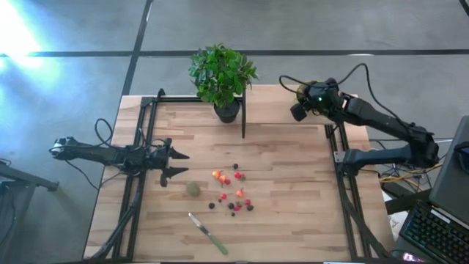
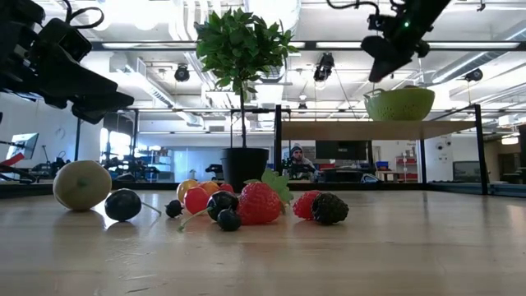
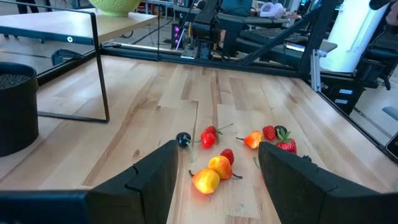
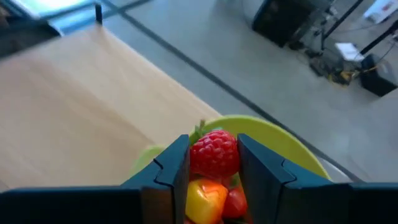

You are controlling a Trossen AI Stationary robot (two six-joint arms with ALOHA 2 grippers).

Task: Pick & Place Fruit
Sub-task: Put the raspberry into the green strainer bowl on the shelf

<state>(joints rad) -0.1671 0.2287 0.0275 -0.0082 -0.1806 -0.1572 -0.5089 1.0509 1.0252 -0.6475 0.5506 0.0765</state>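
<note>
Holding a red raspberry (image 4: 214, 154) between my right gripper's (image 4: 214, 163) fingers, I am hanging directly over the lime-green bowl (image 4: 280, 146), which is sitting on a raised shelf (image 2: 378, 130) at the far right corner of the desk (image 1: 293, 220). So the drop is lying straight below me; the berry only needs letting go. More fruit seems to be lying under it in the bowl already, an orange piece (image 4: 202, 198) among them.

My left gripper (image 1: 176, 163) is hovering with fingers spread at the desk's left side, pointing toward the remaining fruit (image 1: 233, 192), which is lying scattered mid-desk to its right. It is much the nearer arm to that pile; the dull-green ball (image 1: 193, 188) is closest to it.

A knife (image 1: 207, 233) is lying nearer the front edge, a potted plant (image 1: 222, 77) standing at the back. Around the pile the wood is lying bare, giving room enough.
</note>
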